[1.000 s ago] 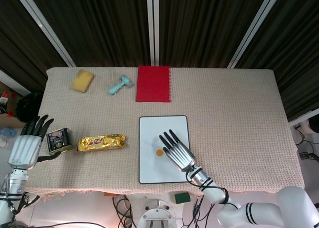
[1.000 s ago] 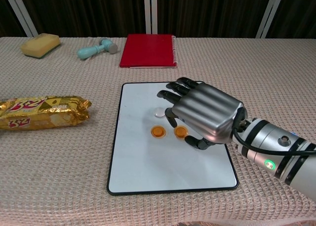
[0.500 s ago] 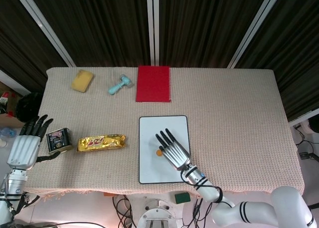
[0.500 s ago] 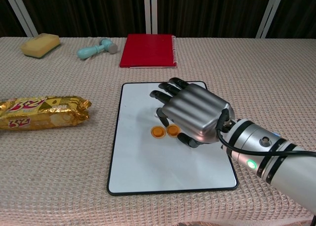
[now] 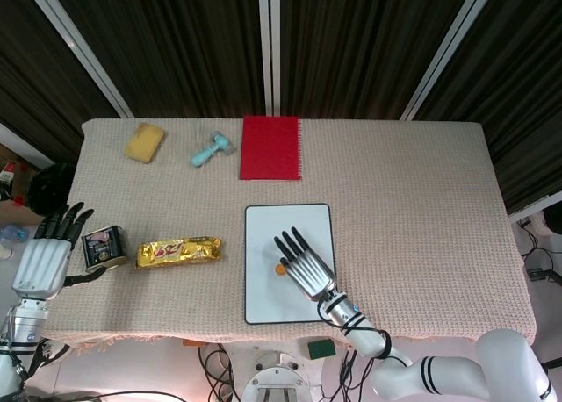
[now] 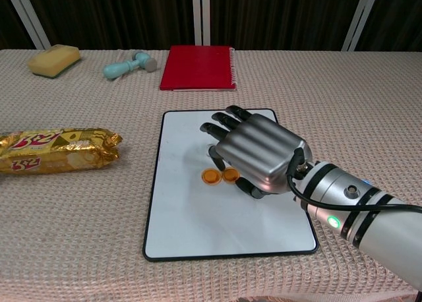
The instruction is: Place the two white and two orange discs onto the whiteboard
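Where visible, two orange discs (image 6: pixel 220 176) flat, glossy, apparently touching, on whiteboard (image 6: pixel 198 223).

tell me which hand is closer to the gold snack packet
Left. The left hand sits off the packet's left end with only a small tin between them. The right hand is over the whiteboard, farther off to the packet's right.

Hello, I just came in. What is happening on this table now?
The right robot hand is over the whiteboard, palm down with fingers spread. Two orange discs lie side by side on the board at its fingertips. The edge of a white disc shows; the hand covers the rest. The left robot hand is open at the table's left edge beside a small tin, not holding it.
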`<state>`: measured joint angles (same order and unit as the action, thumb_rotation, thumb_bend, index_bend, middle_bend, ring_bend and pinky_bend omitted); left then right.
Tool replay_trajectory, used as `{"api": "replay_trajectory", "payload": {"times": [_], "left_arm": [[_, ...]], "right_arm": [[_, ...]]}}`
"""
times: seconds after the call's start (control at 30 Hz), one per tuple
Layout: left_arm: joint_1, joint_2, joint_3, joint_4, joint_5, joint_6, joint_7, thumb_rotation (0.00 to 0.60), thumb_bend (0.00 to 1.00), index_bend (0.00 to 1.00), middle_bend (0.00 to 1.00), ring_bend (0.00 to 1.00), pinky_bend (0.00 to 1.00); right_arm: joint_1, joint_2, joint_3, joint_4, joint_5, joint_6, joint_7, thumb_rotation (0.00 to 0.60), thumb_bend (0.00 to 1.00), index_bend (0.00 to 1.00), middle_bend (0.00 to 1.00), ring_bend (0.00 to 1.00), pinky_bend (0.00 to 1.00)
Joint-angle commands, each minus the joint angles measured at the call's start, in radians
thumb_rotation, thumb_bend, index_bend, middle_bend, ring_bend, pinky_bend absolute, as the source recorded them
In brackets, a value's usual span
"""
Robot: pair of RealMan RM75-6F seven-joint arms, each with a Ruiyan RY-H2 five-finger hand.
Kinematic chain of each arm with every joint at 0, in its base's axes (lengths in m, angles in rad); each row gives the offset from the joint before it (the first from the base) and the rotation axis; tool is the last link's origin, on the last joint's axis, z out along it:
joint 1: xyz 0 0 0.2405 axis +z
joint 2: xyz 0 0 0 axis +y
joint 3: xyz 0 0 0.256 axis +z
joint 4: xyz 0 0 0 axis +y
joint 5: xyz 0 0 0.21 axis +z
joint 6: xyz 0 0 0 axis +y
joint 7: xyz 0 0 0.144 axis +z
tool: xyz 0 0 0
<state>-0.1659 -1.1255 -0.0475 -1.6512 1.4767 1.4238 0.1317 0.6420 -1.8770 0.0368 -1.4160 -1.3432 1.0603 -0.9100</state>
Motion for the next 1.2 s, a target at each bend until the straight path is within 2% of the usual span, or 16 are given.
{"api": "replay_trajectory", "payload": {"times": [0.03, 0.7, 1.03, 1.2], "left_arm": [[0.0, 0.0, 0.0, -0.001, 0.0, 0.001, 0.0, 0.487, 0.0, 0.11, 0.03, 0.01, 0.12], [0.0, 0.001, -0.002, 0.001, -0.006, -0.003, -0.003, 0.483, 0.0, 0.11, 0.03, 0.01, 0.12], [0.0, 0.002, -0.002, -0.002, -0.007, -0.005, 0.001, 0.488, 0.0, 0.11, 0.03, 0.01, 0.12], [0.0, 0.001, -0.001, -0.003, -0.007, -0.006, 0.003, 0.487, 0.0, 0.11, 0.03, 0.01, 0.12]], "right_arm": [[0.0, -0.001, 0.0, 0.0, 0.002, -0.003, 0.0, 0.6, 0.35, 0.5, 0.04, 0.0, 0.0], [0.004, -0.01, 0.002, 0.007, 0.004, -0.005, -0.006, 0.6, 0.35, 0.45, 0.04, 0.0, 0.0], [0.002, -0.003, -0.002, -0.001, 0.006, -0.005, -0.011, 0.6, 0.34, 0.3, 0.03, 0.0, 0.0], [0.0, 0.0, -0.003, -0.006, 0.004, -0.003, -0.009, 0.6, 0.34, 0.27, 0.03, 0.0, 0.0]]}}
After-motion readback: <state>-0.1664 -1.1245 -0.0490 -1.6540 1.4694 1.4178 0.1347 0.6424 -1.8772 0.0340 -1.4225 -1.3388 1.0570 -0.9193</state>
